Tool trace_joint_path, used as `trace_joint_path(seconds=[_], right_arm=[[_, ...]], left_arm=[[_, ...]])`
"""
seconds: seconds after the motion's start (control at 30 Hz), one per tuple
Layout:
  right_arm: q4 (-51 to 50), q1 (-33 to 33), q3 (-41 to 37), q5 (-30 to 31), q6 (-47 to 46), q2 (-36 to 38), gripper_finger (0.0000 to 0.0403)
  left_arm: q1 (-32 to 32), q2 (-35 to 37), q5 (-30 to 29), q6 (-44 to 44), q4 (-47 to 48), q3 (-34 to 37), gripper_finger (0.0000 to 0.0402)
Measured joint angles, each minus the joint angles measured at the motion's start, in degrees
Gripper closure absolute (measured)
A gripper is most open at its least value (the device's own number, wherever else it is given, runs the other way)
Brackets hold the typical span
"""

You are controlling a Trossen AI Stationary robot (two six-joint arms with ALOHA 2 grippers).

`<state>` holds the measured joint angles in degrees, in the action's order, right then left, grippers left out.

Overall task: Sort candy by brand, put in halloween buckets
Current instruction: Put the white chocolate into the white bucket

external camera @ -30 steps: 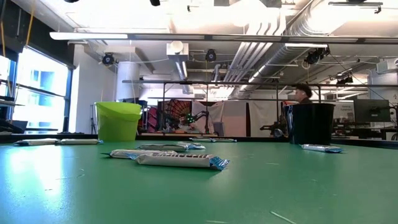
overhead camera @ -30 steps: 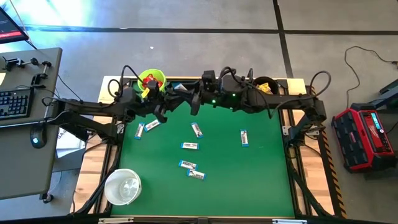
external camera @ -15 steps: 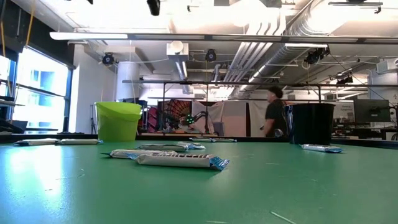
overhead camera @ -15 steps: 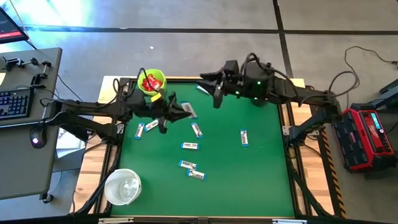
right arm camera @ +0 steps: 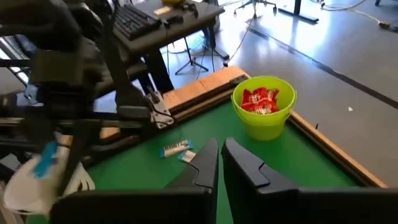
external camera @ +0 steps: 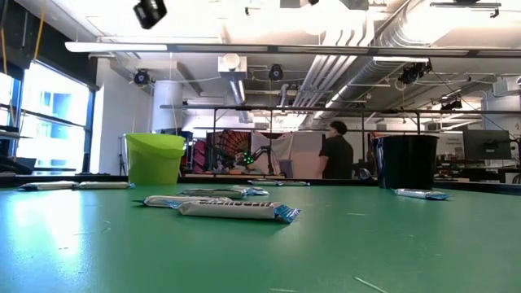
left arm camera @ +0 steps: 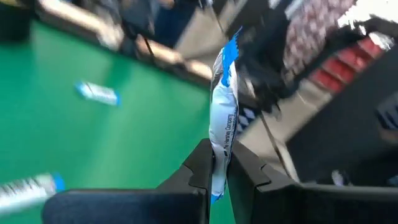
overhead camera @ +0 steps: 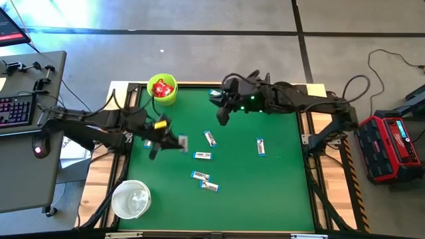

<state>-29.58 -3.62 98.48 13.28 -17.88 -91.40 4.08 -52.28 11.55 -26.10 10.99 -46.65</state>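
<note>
The left gripper [left arm camera: 219,167] had swung away from the lime green bucket [overhead camera: 163,89], pinching a white-and-blue bar [left arm camera: 224,112] above the table [overhead camera: 279,179]. The right gripper [right arm camera: 219,155] had retracted, fingers pressed together and empty. Five bars [overhead camera: 202,156] lay mid-table.

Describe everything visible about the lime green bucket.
The lime green bucket is a small round pail of glossy, plastic-looking material with a thick rolled rim. It stands upright at the table's far left corner, just inside the wooden edge. Red candy packets lie piled inside, filling the bottom. Nothing grips or touches it from outside; both grippers are away from it. In the low view its straight sides taper slightly toward the base.
</note>
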Motion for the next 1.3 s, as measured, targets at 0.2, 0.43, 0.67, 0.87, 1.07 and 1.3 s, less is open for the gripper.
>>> trace_joint_path(seconds=[0.2,0.43,0.67,0.87,1.07,1.3], right_arm=[[-1.87,0.0,-0.02,-0.2,0.38,-2.81,0.0398],[-7.99,-0.15,-0.02,0.15,0.51,-3.18,0.0402],[-9.87,-0.15,-0.02,0.23,1.36,-3.18,0.0403],[-11.01,-0.15,-0.02,1.46,1.43,-3.18,0.0403],[-11.5,-0.15,-0.02,3.15,1.43,-3.18,0.0403],[-11.5,-0.15,-0.02,3.47,1.46,-3.18,0.0403]], left_arm=[[8.68,-0.09,-1.53,-4.81,16.93,-3.53,0.0385],[19.46,-0.56,-3.31,-13.66,34.33,-11.74,0.0385],[33.82,-1.05,-3.14,-28.35,41.82,-13.72,0.0385],[43.86,-5.01,-5.33,-35.17,46.16,-13.73,0.0385],[50.05,-11.33,-5.79,-40.49,49.46,-13.72,0.0385],[53.19,-18.36,-2.14,-47.62,49.47,-13.7,0.0385]])
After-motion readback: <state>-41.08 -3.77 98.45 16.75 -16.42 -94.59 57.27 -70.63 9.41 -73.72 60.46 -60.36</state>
